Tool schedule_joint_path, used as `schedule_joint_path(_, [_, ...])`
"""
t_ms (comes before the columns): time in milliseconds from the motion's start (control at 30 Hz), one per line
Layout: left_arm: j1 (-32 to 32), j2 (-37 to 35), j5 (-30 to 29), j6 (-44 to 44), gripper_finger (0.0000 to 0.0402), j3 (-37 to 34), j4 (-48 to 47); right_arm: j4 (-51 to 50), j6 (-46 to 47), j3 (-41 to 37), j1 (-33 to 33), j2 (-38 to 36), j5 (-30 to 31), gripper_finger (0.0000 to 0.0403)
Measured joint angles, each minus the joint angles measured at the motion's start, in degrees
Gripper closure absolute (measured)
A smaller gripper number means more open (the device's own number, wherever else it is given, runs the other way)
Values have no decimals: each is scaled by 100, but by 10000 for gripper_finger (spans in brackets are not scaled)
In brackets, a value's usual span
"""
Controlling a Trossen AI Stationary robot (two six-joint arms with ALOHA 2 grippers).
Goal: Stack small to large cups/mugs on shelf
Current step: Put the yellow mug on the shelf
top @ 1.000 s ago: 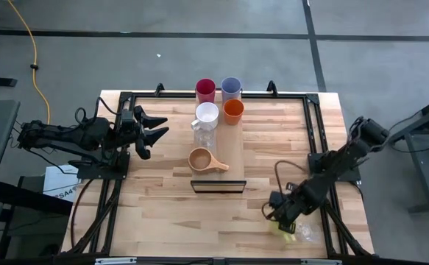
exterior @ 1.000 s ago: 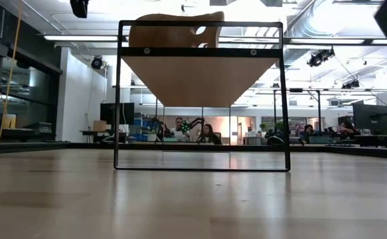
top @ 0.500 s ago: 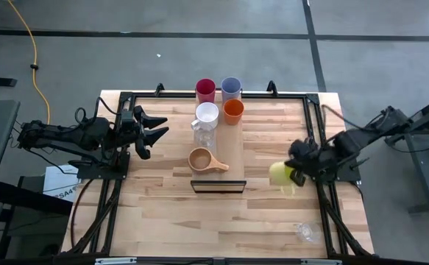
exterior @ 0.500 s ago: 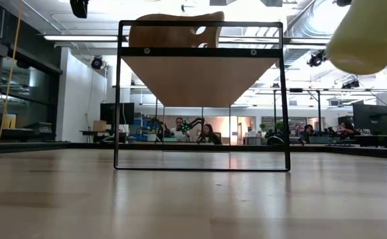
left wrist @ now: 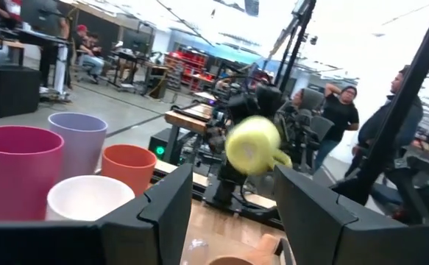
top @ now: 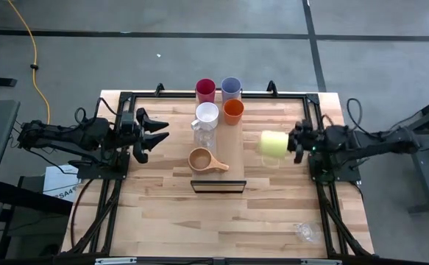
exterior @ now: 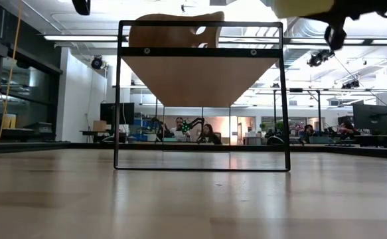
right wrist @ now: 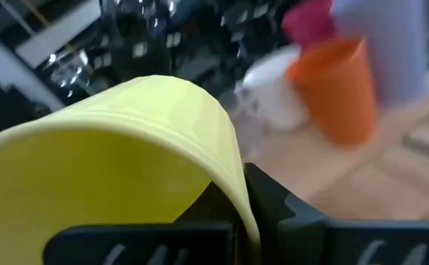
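The shelf (top: 234, 151) runs down the table's middle. On it stand a red (top: 205, 90), a lavender (top: 231, 88) and an orange tumbler (top: 233, 111), a white mug (top: 207, 114), a clear glass (top: 204, 134) and a brown wooden handled cup (top: 201, 160). My right gripper (top: 292, 143) hovers right of the shelf, shut on a yellow mug (top: 273, 143) that lies on its side in the air. My left gripper (top: 162, 126) waits open, left of the shelf, nothing between its fingers. A second clear glass (top: 306, 232) lies near the table's near right corner. My right gripper holds the yellow mug by its rim wall (right wrist: 232, 165), one finger (right wrist: 273, 206) outside and the other inside the mouth. The fingers come level from the table's right. The mug is lifted clear, on its side, base toward the shelf, handle (left wrist: 277, 158) toward the table's near edge.
A black metal frame (top: 313, 125) borders the tabletop on the far, left and right sides. The shelf stands raised on a black frame (exterior: 200, 52) in the low view. Bare wood lies between the shelf and the mug. People sit in the room beyond the table.
My right gripper has risen from the table's near right corner and swung toward the far edge and the shelf, turning from pointing down to level. The yellow mug came up off the table with it and tipped onto its side. The clear glass stayed behind.
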Motion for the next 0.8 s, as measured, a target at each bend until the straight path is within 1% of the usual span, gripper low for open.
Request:
schedule_joint_path(67, [0,2,41,0,222,20,-2,136,-230,138,-236,-8,-32,403])
schedule_joint_path(167, [0,4,147,13,222,156,-2,132,-501,517,-552,111,-315,403])
schedule_joint_path(333, [0,4,179,41,222,400,-290,-415,-788,1225,-944,499,-869,403])
schedule_joint_path(400, [0,7,157,53,222,407,-401,-666,-974,1385,-1023,696,-1095,403])
schedule_joint_path(533, [0,7,144,65,222,407,-530,-695,-1143,1423,-1089,945,-1456,403])
schedule_joint_path(800, [0,9,139,65,222,407,-562,-612,-1000,1431,-1093,1010,-1496,403])
